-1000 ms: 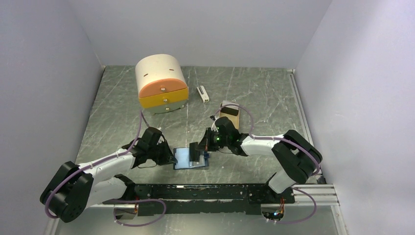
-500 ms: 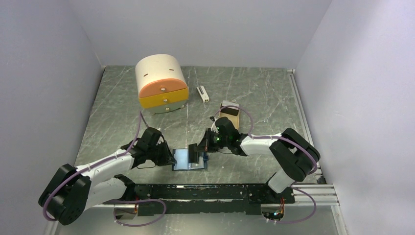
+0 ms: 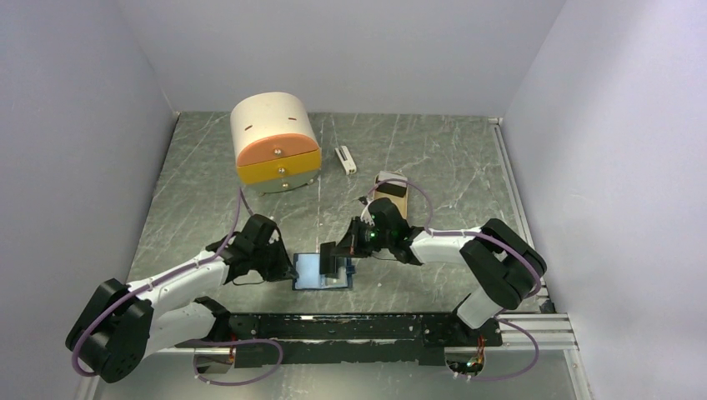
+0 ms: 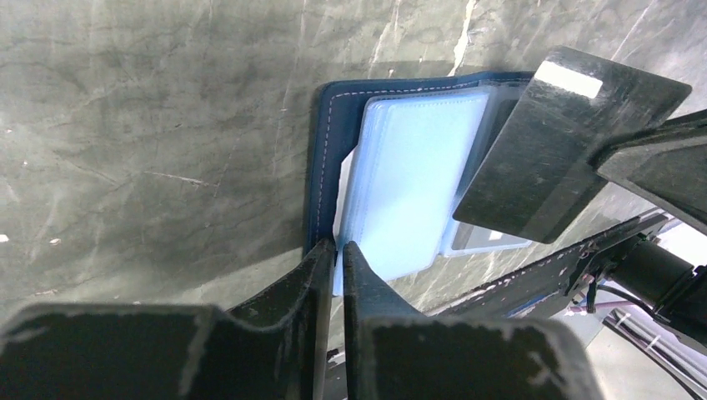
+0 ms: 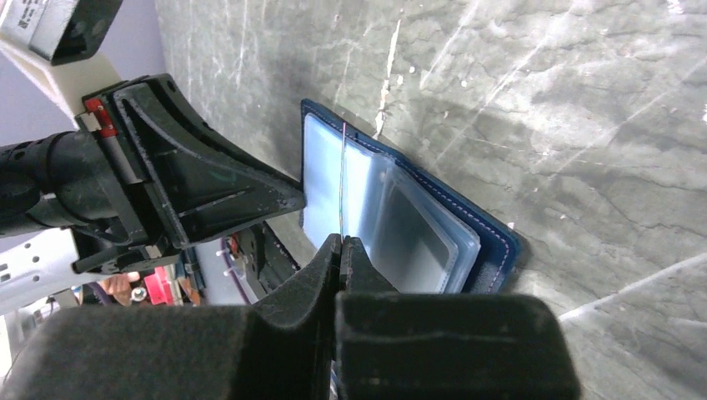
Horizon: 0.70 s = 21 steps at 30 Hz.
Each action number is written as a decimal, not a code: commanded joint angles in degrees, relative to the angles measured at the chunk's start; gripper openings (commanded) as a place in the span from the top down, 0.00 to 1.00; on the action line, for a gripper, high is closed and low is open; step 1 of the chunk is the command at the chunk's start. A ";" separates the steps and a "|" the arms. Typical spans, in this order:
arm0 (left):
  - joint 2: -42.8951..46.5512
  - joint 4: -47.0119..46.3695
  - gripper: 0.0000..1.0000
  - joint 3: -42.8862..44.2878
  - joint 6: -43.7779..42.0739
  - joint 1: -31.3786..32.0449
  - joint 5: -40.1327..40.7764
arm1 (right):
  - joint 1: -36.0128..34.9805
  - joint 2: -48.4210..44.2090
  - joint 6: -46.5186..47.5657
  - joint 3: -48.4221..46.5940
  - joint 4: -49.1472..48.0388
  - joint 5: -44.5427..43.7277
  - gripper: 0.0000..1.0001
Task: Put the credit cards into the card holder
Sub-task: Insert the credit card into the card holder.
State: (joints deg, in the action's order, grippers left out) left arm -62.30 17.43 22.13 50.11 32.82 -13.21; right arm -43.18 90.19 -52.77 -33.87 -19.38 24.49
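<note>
Both grippers (image 4: 338, 250) (image 5: 340, 242) low, card (image 4: 546, 154) at wallet (image 4: 329, 158)

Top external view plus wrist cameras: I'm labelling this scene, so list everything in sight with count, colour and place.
card holder: one, navy with light blue sleeves, open, near middle.
credit card: one, looks dark grey, tilted over the holder.
drawer box: one, cream with orange and yellow fronts, far left.
bar-shaped object: one, white, far middle.
tin: one, tan, behind the right wrist.
table: one, grey marbled, under everything.
left arm: one, black and white; jaws shut on the card holder's edge.
right arm: one, black and white; jaws shut on the credit card.
</note>
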 commanded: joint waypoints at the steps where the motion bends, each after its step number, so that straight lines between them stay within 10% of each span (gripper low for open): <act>1: -0.34 1.51 0.86 1.22 -0.82 -0.30 1.67 | 0.20 1.32 -2.28 1.26 -5.32 2.51 1.00; 21: -2.16 -0.93 0.88 -0.55 -0.98 -0.32 0.81 | 0.05 3.76 -1.65 3.08 -5.85 -0.10 1.00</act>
State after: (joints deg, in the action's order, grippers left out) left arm -63.83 17.41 22.13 49.87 32.82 -12.69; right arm -43.18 92.73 -54.61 -32.01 -22.94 24.93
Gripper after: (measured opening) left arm 0.114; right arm 0.010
